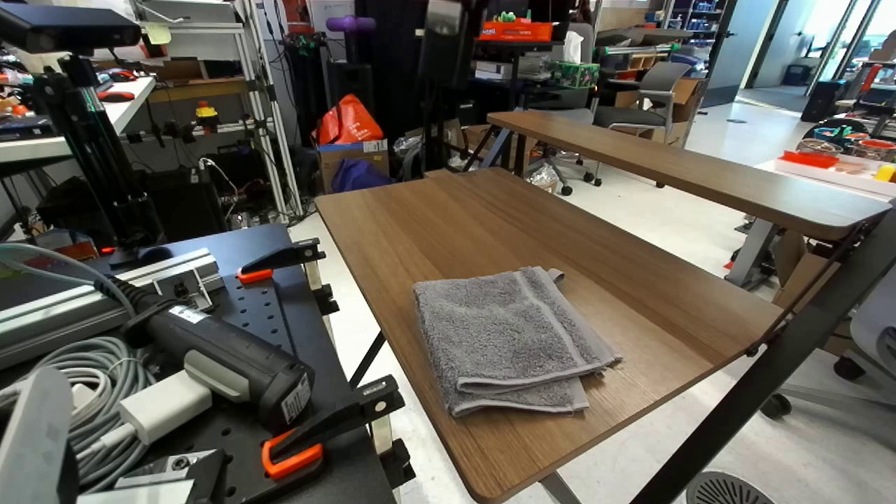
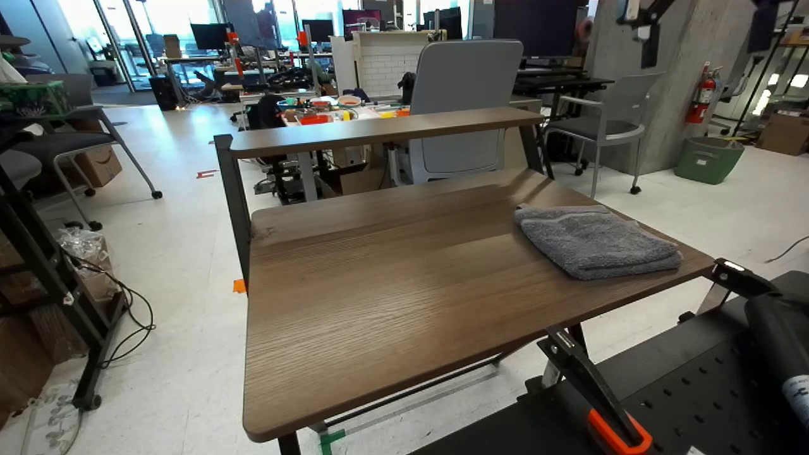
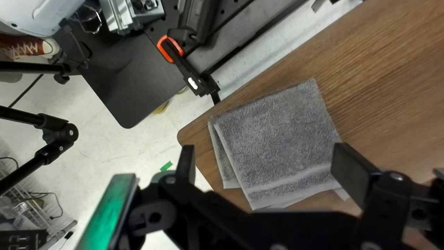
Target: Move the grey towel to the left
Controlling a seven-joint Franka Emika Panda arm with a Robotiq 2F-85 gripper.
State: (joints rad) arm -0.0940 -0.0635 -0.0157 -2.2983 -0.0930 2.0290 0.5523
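Note:
The grey towel (image 1: 504,332) lies folded and flat near a corner of the wooden table (image 1: 448,224). It also shows in an exterior view (image 2: 597,243) and in the wrist view (image 3: 274,139). Its layers are slightly offset, with a pale band along one side. My gripper (image 3: 269,168) is wide open and empty, above the towel in the wrist view. One fingertip overlaps the towel's edge in the picture; the other appears beyond its opposite side. The gripper (image 2: 703,57) also shows partly at the top edge of an exterior view, well above the table.
A raised wooden shelf (image 1: 672,164) runs along one long side of the table on dark slanted supports (image 2: 232,202). A black cart (image 1: 245,315) stands beside the opposite side, carrying orange-handled clamps (image 1: 290,458), a black handheld tool (image 1: 224,343) and coiled cables (image 1: 105,371).

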